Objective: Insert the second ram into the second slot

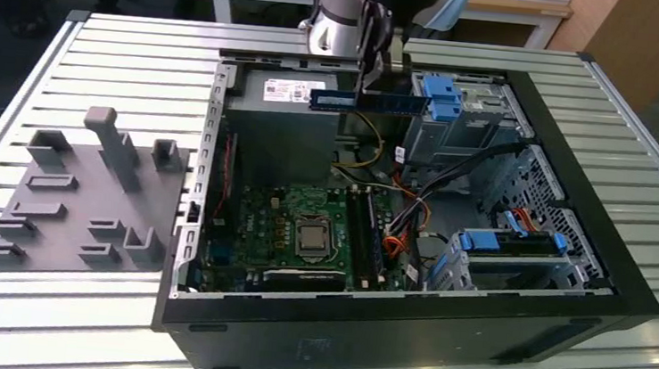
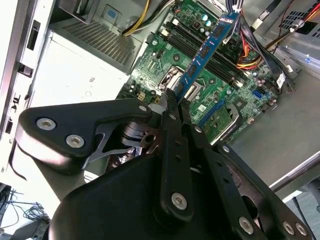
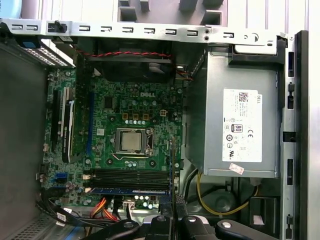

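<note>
Blue second ram [image 1: 367, 101], one, pinched in hand [image 2: 172, 100] above open case [image 1: 411, 344].

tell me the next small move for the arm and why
Probably rotate the second ram to line up with the memory slots. The gripper is shut on it high above the open case, and in the exterior view it lies crosswise to those slots on the motherboard.

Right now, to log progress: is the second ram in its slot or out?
Out. The gripper holds the ram in the air above the motherboard, clear of its slots.
</note>
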Available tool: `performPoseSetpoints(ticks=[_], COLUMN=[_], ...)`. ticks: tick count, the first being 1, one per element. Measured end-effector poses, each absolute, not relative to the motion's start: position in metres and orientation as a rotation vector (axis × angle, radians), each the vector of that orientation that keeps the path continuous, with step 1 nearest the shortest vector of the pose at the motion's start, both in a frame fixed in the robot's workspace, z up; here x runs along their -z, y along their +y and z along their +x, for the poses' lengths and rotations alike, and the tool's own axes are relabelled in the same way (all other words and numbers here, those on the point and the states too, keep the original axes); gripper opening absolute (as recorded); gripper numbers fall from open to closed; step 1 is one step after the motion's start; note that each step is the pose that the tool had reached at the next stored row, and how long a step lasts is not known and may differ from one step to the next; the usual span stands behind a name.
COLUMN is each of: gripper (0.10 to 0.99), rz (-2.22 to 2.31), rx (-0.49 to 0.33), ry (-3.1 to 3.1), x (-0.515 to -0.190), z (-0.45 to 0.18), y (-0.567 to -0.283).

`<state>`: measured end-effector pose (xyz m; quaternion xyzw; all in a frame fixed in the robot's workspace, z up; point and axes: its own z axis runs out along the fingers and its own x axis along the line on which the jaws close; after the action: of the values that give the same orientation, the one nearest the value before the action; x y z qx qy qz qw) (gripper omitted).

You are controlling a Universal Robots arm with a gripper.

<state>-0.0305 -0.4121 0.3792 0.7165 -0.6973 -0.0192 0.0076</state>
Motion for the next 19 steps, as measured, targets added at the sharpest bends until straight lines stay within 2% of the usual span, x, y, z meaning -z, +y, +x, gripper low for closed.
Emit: performPoseSetpoints(ticks=[19], gripper=[0.137], rz=[2.24], rx=[0.06], ry=[-2.18], x=[-0.3792], z=[-0.0304], y=[-0.4173])
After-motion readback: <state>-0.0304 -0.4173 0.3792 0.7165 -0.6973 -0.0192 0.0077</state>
